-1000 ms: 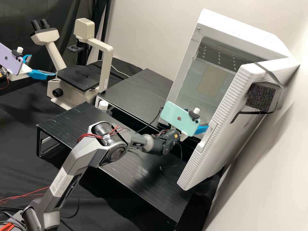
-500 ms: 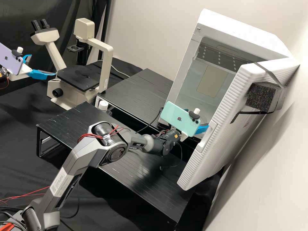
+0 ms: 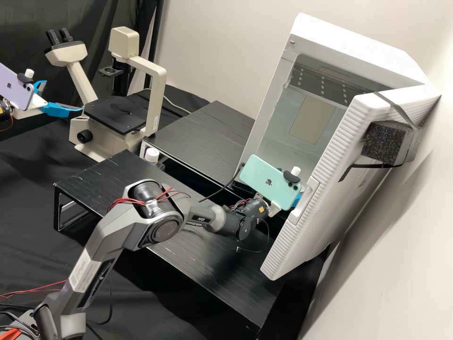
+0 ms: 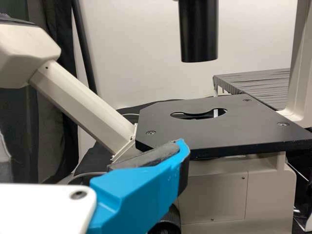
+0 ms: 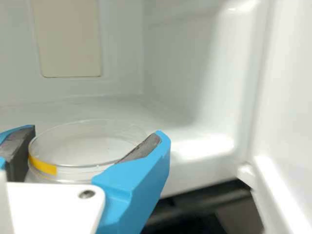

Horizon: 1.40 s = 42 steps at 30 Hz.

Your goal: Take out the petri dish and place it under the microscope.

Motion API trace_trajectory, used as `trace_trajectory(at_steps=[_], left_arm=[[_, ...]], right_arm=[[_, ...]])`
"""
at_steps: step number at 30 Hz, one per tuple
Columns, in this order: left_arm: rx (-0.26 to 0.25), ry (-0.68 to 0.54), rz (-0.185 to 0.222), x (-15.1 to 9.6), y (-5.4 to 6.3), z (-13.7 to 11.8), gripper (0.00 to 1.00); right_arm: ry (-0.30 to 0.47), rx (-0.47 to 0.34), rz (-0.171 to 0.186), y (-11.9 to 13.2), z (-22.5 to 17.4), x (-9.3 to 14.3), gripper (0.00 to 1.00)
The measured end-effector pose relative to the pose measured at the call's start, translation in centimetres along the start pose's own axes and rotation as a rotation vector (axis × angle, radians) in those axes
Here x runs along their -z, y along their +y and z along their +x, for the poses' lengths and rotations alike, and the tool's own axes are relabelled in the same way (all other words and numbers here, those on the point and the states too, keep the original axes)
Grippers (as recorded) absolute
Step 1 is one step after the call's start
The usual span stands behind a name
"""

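Right gripper: held the petri dish between its pads at the mouth of the white cabinet. Left gripper: jaws stood wide, near the microscope. The green phone partly hid the right gripper.

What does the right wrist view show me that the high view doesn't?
Right wrist view: the clear petri dish, with yellow tape on its side, held by the right gripper.

High view: the microscope, the left gripper, the purple phone and the mint green phone.

Both: inside the white cabinet, the beige panel, plus blue on the right gripper.
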Motion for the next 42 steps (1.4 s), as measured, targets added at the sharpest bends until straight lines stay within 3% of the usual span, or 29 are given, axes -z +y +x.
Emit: trace_trajectory(at_steps=[9, 22, 30, 36, 39, 42], left_arm=[[0.0, 0.0, 0.0, 0.0, 0.0, 0.0, 1.0], [0.0, 0.0, 0.0, 0.0, 0.0, 0.0, 1.0], [0.0, 0.0, 0.0, 0.0, 0.0, 0.0, 1.0], [0.0, 0.0, 0.0, 0.0, 0.0, 0.0, 1.0], [0.0, 0.0, 0.0, 0.0, 0.0, 0.0, 1.0], [0.0, 0.0, 0.0, 0.0, 0.0, 0.0, 1.0]], right_arm=[[-0.014, -0.045, 0.02, 1.5, -2.5, 0.0, 0.0], [-0.009, -0.038, 0.028, 1.0, -3.6, -0.1, 0.0], [0.081, -0.085, 0.056, 0.5, -8.6, 0.4, 0.0], [0.199, -0.155, 0.089, 0.0, -14.5, 1.1, 0.0], [0.217, -0.143, 0.114, -0.9, -17.1, 1.7, 0.0], [0.252, -0.107, 0.112, -2.1, -20.3, 3.2, 0.0]])
